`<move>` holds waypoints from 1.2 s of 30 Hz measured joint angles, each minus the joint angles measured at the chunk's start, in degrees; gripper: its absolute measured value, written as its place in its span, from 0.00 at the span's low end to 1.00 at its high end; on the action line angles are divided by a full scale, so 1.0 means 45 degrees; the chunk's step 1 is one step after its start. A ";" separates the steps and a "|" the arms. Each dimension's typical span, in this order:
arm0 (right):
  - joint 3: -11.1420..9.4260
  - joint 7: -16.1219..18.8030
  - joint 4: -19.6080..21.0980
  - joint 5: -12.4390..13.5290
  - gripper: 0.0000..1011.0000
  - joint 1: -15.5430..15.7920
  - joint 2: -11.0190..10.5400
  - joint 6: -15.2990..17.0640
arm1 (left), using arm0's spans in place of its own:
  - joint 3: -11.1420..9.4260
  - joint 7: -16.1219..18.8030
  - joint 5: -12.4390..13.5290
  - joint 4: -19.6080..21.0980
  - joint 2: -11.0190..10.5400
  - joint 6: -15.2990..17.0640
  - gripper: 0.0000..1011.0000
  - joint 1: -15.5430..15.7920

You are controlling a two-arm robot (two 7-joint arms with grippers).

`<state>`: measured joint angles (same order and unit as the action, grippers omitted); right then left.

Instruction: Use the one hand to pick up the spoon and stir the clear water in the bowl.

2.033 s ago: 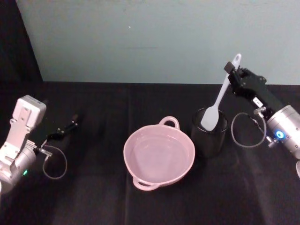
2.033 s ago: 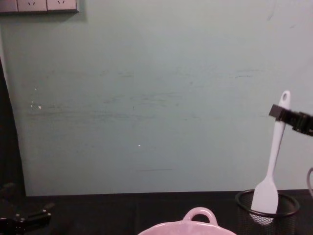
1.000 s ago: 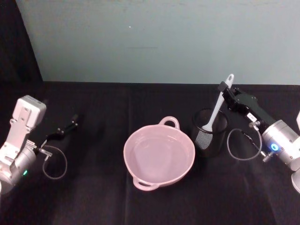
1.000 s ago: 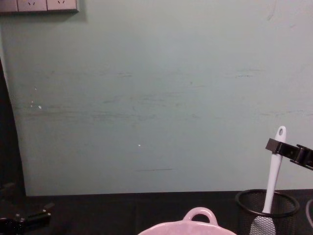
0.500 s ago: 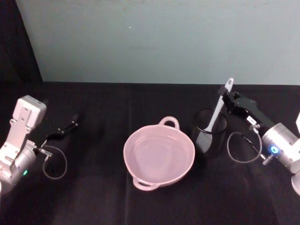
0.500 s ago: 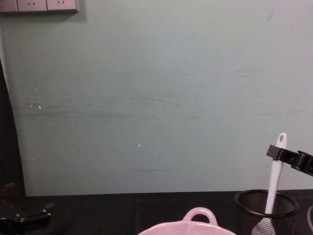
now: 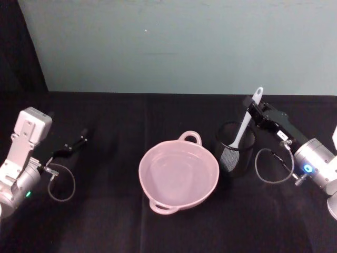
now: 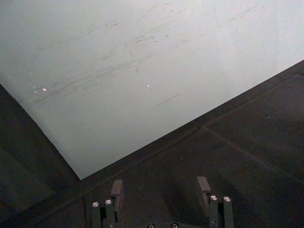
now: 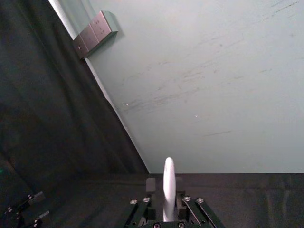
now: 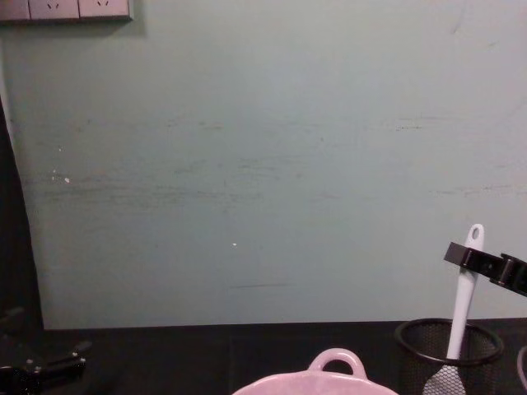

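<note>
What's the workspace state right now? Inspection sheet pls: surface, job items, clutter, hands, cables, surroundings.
Surface: black cloth-covered table, no spills seen.
Spoon: white spoon stands blade-down in the black mesh cup, handle sticking up.
Bowl: pink bowl at centre, left of the cup, clear water inside.
Clutter: nothing seen.
Right hand: right hand opening around the spoon's upper handle, above the cup.
Left hand: left hand parked low at far left, fingers open, holding nothing.
Cables: a looped cable at the right wrist, another cable loop at the left wrist; neither touches the bowl.
Surroundings: pale green wall behind, wall sockets at its upper left.
</note>
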<state>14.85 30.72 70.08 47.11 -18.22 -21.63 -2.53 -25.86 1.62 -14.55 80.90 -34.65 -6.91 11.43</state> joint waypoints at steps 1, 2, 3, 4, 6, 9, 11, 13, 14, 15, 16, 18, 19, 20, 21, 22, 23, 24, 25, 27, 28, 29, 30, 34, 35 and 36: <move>0.0000 0.0000 0.0003 -0.0002 0.25 0.0000 -0.0001 0.0000 | 0.0000 0.0000 -0.0001 0.0000 0.0000 0.0000 0.99 0.0000; -0.0001 0.0000 0.0004 -0.0005 0.27 0.0002 0.0000 0.0000 | 0.0000 0.0000 -0.0001 0.0000 0.0000 0.0000 0.99 0.0000; -0.0002 -0.0001 0.0007 -0.0010 0.33 0.0003 0.0000 0.0000 | 0.0000 0.0000 -0.0001 0.0000 0.0000 0.0000 0.99 0.0000; -0.0003 -0.0002 0.0010 -0.0012 0.35 0.0004 -0.0001 0.0000 | 0.0001 0.0000 -0.0001 0.0000 0.0000 0.0000 0.99 0.0000; -0.0005 -0.0004 0.0013 -0.0016 0.42 0.0004 0.0000 0.0000 | 0.0000 0.0000 0.0000 0.0000 0.0000 0.0000 0.99 -0.0001; -0.0009 -0.0007 0.0018 -0.0019 0.51 0.0005 0.0000 -0.0001 | 0.0000 0.0000 -0.0001 -0.0001 0.0001 0.0000 0.99 0.0000; -0.0010 -0.0009 0.0020 -0.0021 0.57 0.0004 0.0000 -0.0002 | 0.0000 0.0000 0.0000 0.0000 0.0000 0.0000 0.99 0.0000; -0.0012 -0.0011 0.0024 -0.0023 0.62 0.0005 0.0000 -0.0003 | 0.0000 0.0000 -0.0001 0.0000 0.0000 -0.0001 0.99 0.0000; -0.0013 -0.0011 0.0025 -0.0024 0.67 0.0005 0.0000 -0.0003 | 0.0000 0.0000 -0.0001 0.0000 0.0000 0.0000 0.99 0.0001; -0.0014 -0.0012 0.0026 -0.0024 0.71 0.0005 0.0000 -0.0004 | 0.0000 0.0000 0.0000 0.0000 0.0000 0.0000 0.99 0.0000; -0.0014 -0.0013 0.0030 -0.0027 0.73 0.0006 0.0000 -0.0004 | 0.0000 0.0000 -0.0001 0.0000 0.0000 -0.0001 0.99 0.0000; -0.0015 -0.0014 0.0030 -0.0028 0.78 0.0005 0.0000 -0.0006 | 0.0000 0.0000 -0.0001 -0.0001 0.0000 0.0000 0.99 0.0000; -0.0015 -0.0014 0.0030 -0.0028 0.80 0.0005 0.0000 -0.0006 | 0.0000 0.0000 -0.0001 0.0000 0.0000 0.0000 0.99 0.0000; -0.0014 -0.0015 0.0030 -0.0030 0.84 0.0005 0.0000 -0.0007 | 0.0000 0.0000 0.0000 0.0000 0.0001 0.0000 0.99 0.0000; -0.0014 -0.0015 0.0030 -0.0030 0.89 0.0005 0.0000 -0.0007 | 0.0000 0.0000 0.0000 -0.0001 0.0000 0.0000 0.99 0.0000; -0.0015 -0.0016 0.0030 -0.0032 0.91 0.0005 0.0000 -0.0008 | 0.0000 0.0000 0.0000 0.0000 0.0001 0.0000 0.99 0.0000; -0.0015 -0.0015 0.0030 -0.0032 0.92 0.0005 0.0000 -0.0009 | 0.0000 0.0000 -0.0001 0.0000 0.0000 0.0000 0.99 0.0000; -0.0015 -0.0016 0.0030 -0.0034 0.93 0.0005 0.0000 -0.0010 | 0.0000 0.0000 -0.0001 0.0000 0.0000 0.0000 0.99 0.0000; -0.0015 -0.0016 0.0031 -0.0036 0.97 0.0005 0.0000 -0.0011 | 0.0000 0.0000 0.0000 0.0000 0.0000 0.0000 0.99 0.0000; -0.0014 -0.0016 0.0030 -0.0037 0.99 0.0005 0.0000 -0.0012 | 0.0000 0.0000 -0.0001 -0.0001 0.0000 0.0000 0.99 0.0000; -0.0015 -0.0016 0.0030 -0.0038 0.99 0.0005 0.0000 -0.0013 | 0.0000 0.0000 -0.0001 0.0000 0.0000 0.0000 0.99 0.0001; -0.0014 -0.0016 0.0030 -0.0038 0.99 0.0005 0.0000 -0.0013 | 0.0000 0.0000 -0.0001 0.0000 0.0000 0.0000 0.99 0.0000; -0.0015 -0.0015 0.0030 -0.0038 0.99 0.0005 -0.0001 -0.0013 | 0.0000 0.0000 -0.0001 0.0000 0.0000 0.0000 0.99 0.0000; 0.0046 -0.0035 0.0056 -0.0148 0.99 -0.0003 -0.0057 -0.0015 | 0.0000 0.0000 0.0000 0.0000 0.0000 0.0000 0.99 0.0000; 0.0109 -0.0112 0.0110 -0.0282 0.99 -0.0006 -0.0115 -0.0025 | 0.0000 0.0000 0.0000 -0.0001 0.0000 0.0000 0.99 0.0000; 0.0143 -0.0156 0.0137 -0.0360 0.99 -0.0006 -0.0148 -0.0031 | 0.0000 0.0000 -0.0001 0.0000 -0.0001 0.0000 0.99 0.0000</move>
<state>15.50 30.02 70.69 45.49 -18.25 -22.30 -2.67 -25.86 1.62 -14.55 80.90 -34.65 -6.91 11.43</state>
